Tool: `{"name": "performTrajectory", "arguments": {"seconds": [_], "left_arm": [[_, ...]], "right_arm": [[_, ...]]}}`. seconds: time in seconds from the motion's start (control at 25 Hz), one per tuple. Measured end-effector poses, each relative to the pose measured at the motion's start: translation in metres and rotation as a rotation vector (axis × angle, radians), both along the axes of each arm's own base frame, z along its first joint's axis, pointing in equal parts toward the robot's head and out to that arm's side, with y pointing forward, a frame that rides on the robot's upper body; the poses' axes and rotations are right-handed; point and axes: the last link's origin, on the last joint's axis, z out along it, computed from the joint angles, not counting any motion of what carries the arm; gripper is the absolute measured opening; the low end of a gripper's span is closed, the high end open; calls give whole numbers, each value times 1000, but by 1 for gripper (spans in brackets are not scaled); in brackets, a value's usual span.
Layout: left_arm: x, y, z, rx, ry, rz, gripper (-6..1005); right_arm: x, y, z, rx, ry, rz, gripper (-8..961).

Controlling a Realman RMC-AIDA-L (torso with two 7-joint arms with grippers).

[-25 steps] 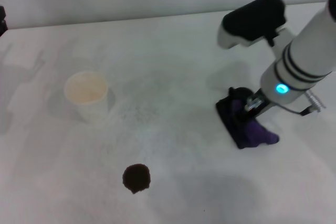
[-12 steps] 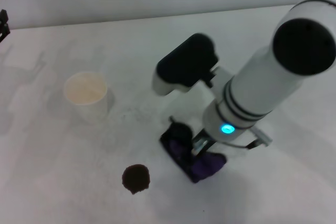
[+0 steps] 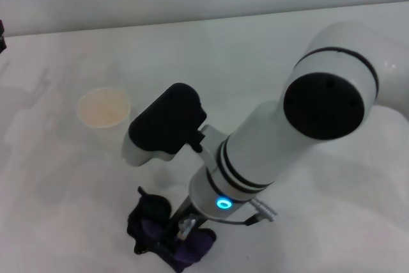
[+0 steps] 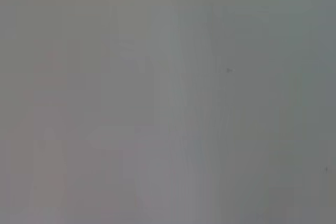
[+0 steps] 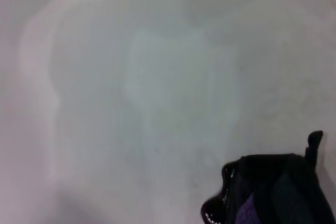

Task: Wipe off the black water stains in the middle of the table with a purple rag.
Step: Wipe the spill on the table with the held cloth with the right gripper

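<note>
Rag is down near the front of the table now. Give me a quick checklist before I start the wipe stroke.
1. Purple rag under the right end effector: ok, the cloth sits bunched on the table below the wrist.
2. Grip on the rag: ok, the fingers are closed on the cloth.
3. Black water stains covered by the rag: cannot tell, no blot shows in the head view; rag and arm block that area.
4. Paper cup out of the stroke path: ok, it stands apart, farther back and to the left.
5. Left end effector: cannot tell, not in view.
</note>
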Motion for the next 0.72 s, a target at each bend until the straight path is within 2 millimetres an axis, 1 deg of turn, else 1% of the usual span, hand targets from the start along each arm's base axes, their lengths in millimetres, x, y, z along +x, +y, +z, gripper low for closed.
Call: {"name": "performTrajectory", "arguments": {"seconds": [0.12,0.2,0.24,0.36,0.48,0.72], "left_arm": [[-3,-4,1,-2,8,-3,891],[-5,-9,2,2,13,-4,891],[-9,-14,5,9,17,3,891],[-12,-17,6,13,18,11,890],[-16,-20,6,13,20,24,890],[-20,-22,7,15,19,40,891]], "right_arm": [[-3,0,-6,2,17,14,96],[-5,1,-5,6,16,20,94],[-5,5,-3,17,10,22,94],[0,20,8,72,-40,22,92],[7,35,24,131,-98,15,91],[22,55,51,222,-186,-3,91]]}}
